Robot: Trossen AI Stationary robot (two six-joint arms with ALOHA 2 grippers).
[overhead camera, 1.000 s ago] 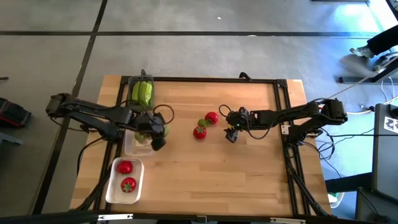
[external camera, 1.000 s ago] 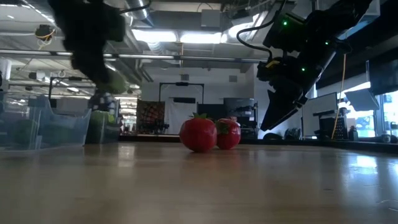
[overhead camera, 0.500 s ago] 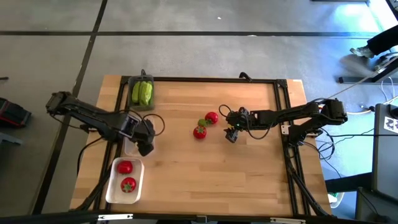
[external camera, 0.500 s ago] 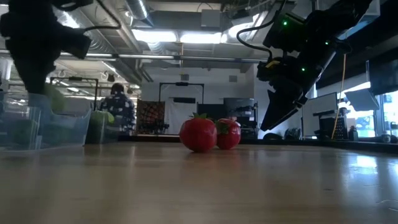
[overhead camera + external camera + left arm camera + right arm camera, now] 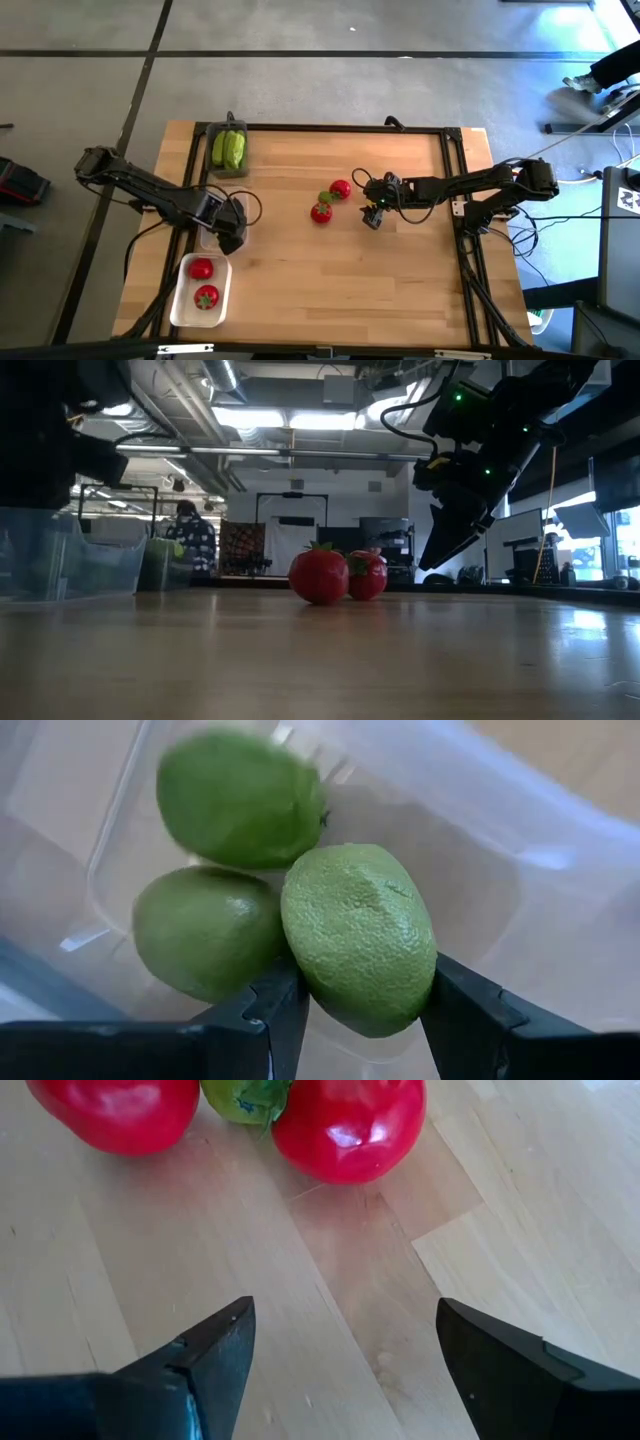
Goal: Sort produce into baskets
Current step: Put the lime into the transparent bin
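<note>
Green fruit (image 5: 360,935) pinched between left gripper (image 5: 355,1010) fingers, held over the clear basket (image 5: 560,910) near the table's (image 5: 330,290) left edge; two more green fruits (image 5: 205,945) already lie in that basket, touching the held one or nearly so. Dark basket with cucumbers (image 5: 228,150) at far left corner, white basket (image 5: 180,300) with two tomatoes at near left corner. Right gripper (image 5: 340,1345) spread wide and empty, hovering just beside two tomatoes (image 5: 330,200) and a green fruit mid-table. Risk: release onto the piled fruits may roll it over the low wall.
</note>
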